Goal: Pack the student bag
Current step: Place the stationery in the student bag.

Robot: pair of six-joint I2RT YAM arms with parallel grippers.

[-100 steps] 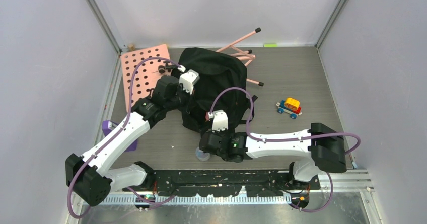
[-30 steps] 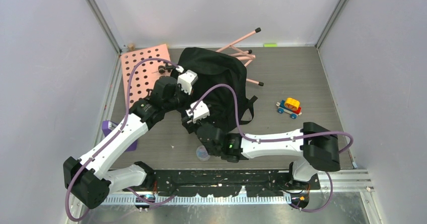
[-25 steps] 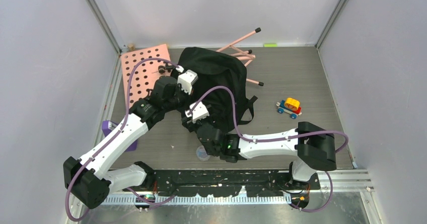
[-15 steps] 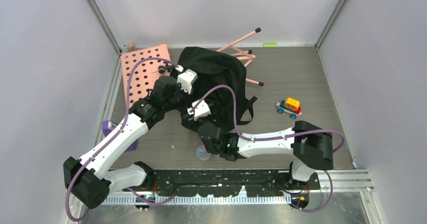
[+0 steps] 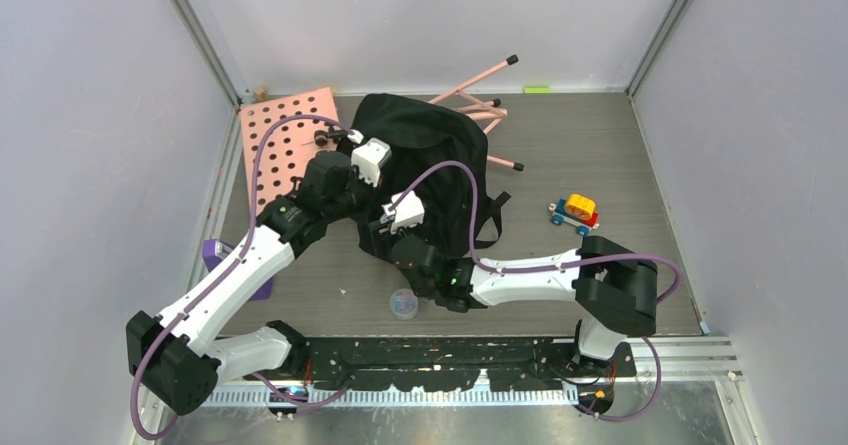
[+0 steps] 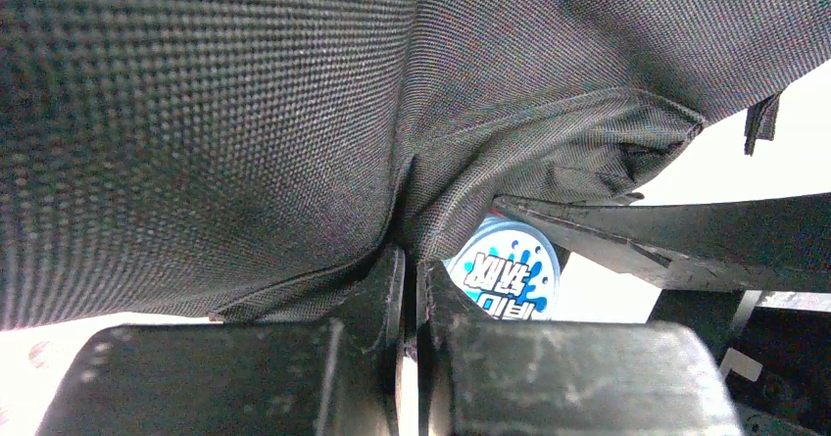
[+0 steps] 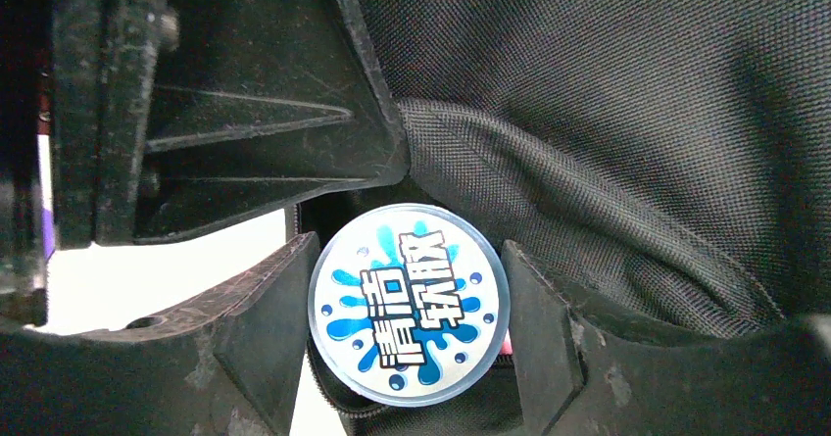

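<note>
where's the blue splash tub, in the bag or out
At the mouth, not fully in: the right fingers hold the tub under the student bag edge that the left fingers pinch up.

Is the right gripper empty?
No, the right gripper is clamped on both sides of a round blue-labelled container.

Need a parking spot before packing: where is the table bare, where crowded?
Bare: far right, between the student bag, toy car and wall; also between purple block and loose round tub. Crowded: bag's near-left edge, where left pincer and right pincer meet, pegboard beside.
</note>
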